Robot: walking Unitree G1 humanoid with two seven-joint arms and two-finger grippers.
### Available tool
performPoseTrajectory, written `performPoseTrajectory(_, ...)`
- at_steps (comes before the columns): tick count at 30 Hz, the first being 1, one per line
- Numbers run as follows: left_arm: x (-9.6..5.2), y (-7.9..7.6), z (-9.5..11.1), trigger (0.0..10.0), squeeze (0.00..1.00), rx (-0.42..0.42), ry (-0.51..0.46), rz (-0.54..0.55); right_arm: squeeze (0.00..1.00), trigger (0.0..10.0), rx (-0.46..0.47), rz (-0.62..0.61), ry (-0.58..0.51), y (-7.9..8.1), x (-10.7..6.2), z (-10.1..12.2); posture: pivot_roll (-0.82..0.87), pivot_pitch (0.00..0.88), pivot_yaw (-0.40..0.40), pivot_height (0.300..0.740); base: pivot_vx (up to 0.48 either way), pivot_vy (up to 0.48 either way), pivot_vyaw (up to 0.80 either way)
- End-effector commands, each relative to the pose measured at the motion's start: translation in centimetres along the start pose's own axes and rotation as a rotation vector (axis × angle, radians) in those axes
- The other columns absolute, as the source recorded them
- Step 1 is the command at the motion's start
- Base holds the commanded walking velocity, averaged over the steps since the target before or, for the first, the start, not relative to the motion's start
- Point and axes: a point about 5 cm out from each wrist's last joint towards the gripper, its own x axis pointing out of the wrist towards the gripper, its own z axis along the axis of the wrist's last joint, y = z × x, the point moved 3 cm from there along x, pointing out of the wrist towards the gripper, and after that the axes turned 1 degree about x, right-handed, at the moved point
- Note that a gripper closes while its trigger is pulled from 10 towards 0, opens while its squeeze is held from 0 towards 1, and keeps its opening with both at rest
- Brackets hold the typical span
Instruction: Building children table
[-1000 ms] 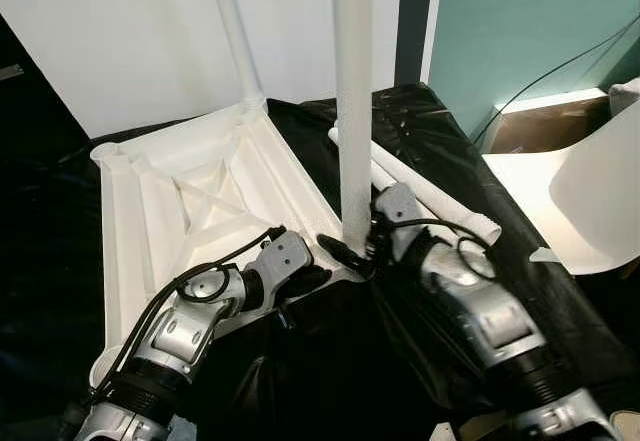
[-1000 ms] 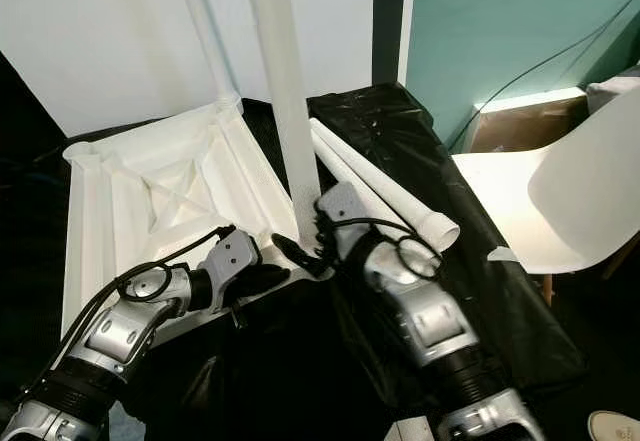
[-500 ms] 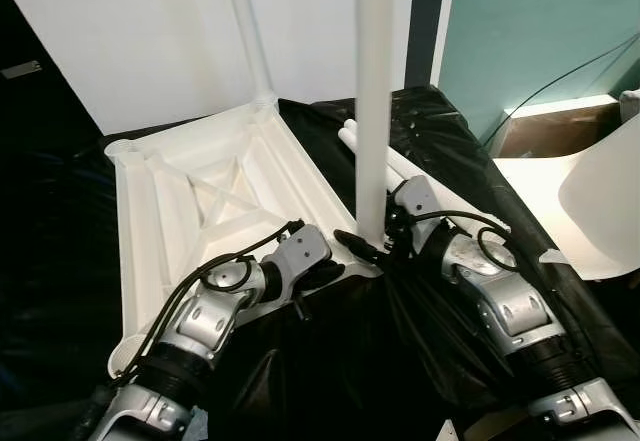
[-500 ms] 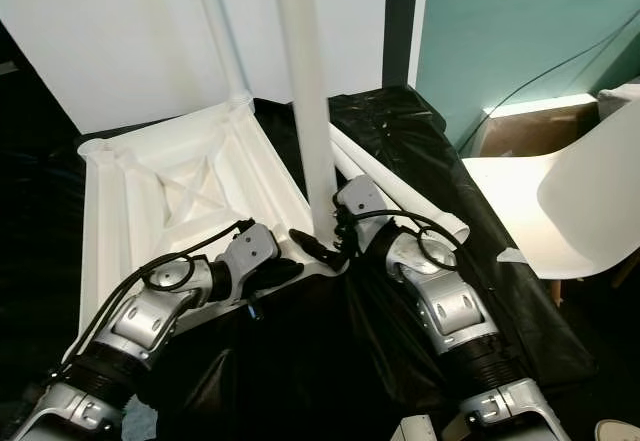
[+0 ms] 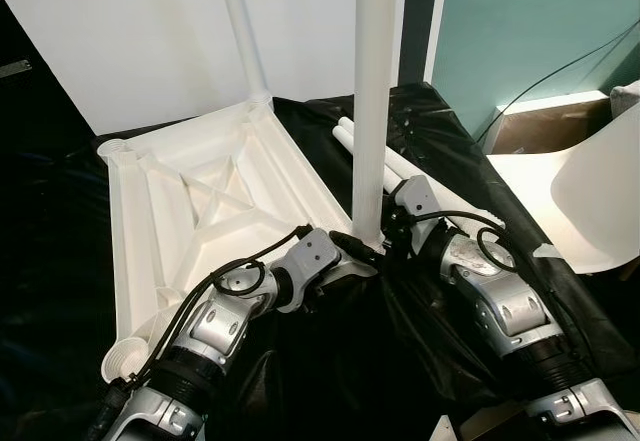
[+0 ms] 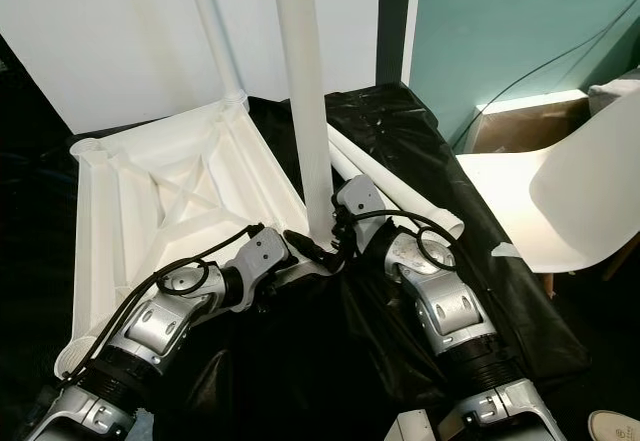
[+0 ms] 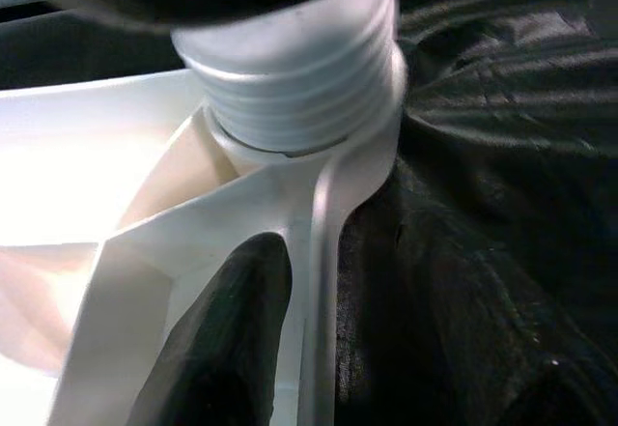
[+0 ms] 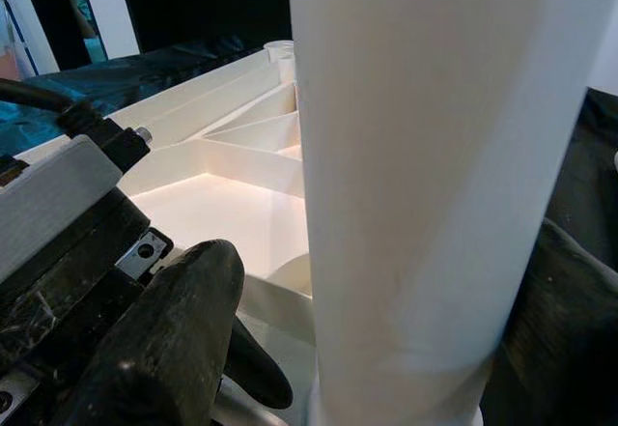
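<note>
Holding the tabletop's [image 5: 190, 211] near corner with my left gripper [image 5: 345, 261], my right gripper [image 5: 385, 231] is open around the upright leg [image 5: 370, 111] there. Tilting could jam its threads.

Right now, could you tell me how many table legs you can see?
4: one upright leg at the tabletop's near corner between both grippers, one standing leg at the far corner, and two loose legs lying on the black sheet.
</note>
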Motion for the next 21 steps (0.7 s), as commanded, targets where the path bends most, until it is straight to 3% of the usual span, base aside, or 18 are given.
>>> performPoseTrajectory(1,0.4,-0.6,-2.5,10.0,0.00,-0.050,0.104,-0.004,0.00,10.0,0.021,0.024,0.003,0.4,0.2,-0.3,0.02,0.000,0.081,0.740,0.000,0.000,0.00)
performPoseTrajectory(2,0.5,-0.6,-2.7,10.0,0.00,-0.057,0.119,-0.003,0.00,10.0,0.025,0.021,0.004,0.4,0.2,-0.3,0.02,0.000,0.082,0.740,0.000,0.000,0.00)
performPoseTrajectory(3,0.6,-1.0,-2.7,3.7,0.00,-0.068,0.120,-0.024,0.00,10.0,0.032,0.021,0.009,0.3,0.2,-0.4,0.02,0.000,0.082,0.740,0.000,0.000,0.00)
performPoseTrajectory(4,0.6,-1.0,-2.7,3.7,0.00,-0.068,0.120,-0.024,0.00,10.0,0.032,0.021,0.009,0.3,0.2,-0.4,0.02,0.000,0.082,0.740,0.000,0.000,0.00)
performPoseTrajectory(5,0.7,-1.3,-2.6,0.0,0.00,-0.081,0.113,-0.050,0.00,7.5,0.041,0.023,0.017,0.3,0.2,-0.6,0.02,0.000,0.082,0.740,0.000,0.000,0.00)
performPoseTrajectory(6,0.7,-1.8,-2.5,0.0,0.00,-0.082,0.107,-0.084,0.00,0.0,0.054,0.028,0.024,0.4,0.1,-0.8,0.02,0.000,0.082,0.740,0.000,0.000,0.00)
performPoseTrajectory(17,0.7,-2.8,-2.6,0.0,0.00,-0.077,0.115,-0.154,0.00,0.0,0.140,0.001,-0.009,1.3,0.3,-0.7,0.03,0.000,0.088,0.740,0.000,0.000,0.00)
performPoseTrajectory(18,0.8,-2.5,-2.8,1.5,0.00,-0.070,0.134,-0.131,0.00,0.0,0.207,-0.266,-0.068,-0.6,0.6,-0.6,0.03,0.000,0.087,0.740,0.000,0.000,0.00)
performPoseTrajectory(19,0.8,-2.3,-2.9,1.5,0.00,-0.069,0.141,-0.121,0.00,0.0,0.238,-0.378,-0.081,-1.3,0.5,-0.8,0.03,0.000,0.087,0.740,0.000,0.000,0.00)
performPoseTrajectory(20,0.8,-2.3,-2.9,1.5,0.00,-0.069,0.141,-0.121,0.00,0.0,0.238,-0.378,-0.081,-1.3,0.5,-0.8,0.03,0.000,0.087,0.740,0.000,0.000,0.00)
performPoseTrajectory(21,0.9,-2.1,-3.0,9.1,0.00,-0.069,0.148,-0.108,0.00,0.0,0.257,-0.471,-0.091,-1.7,0.4,-1.1,0.03,0.000,0.088,0.740,0.000,0.000,0.00)
